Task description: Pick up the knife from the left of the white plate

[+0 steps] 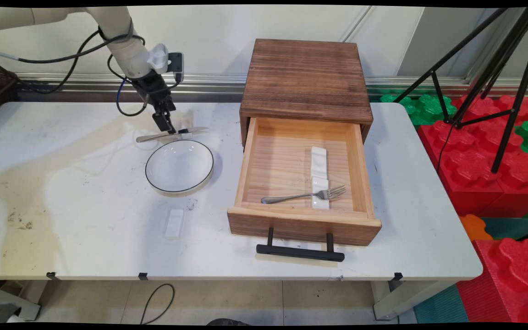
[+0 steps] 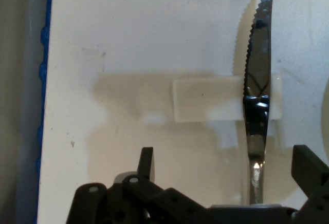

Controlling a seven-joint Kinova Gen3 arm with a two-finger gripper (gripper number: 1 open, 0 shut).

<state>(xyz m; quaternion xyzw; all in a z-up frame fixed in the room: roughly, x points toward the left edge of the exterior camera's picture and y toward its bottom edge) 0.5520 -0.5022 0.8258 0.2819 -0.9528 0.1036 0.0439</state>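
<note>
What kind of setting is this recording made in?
Most likely a robotics lab set up as a mock dining scene: tripod legs and foam blocks stand beside the white table, which carries a wooden drawer box, a bowl and a knife under the hand.

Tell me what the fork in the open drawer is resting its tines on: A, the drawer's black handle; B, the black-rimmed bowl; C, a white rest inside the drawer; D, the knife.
C: in the main view the fork lies inside the open drawer with its tines across a white rest, apart from the bowl and the knife.
</note>
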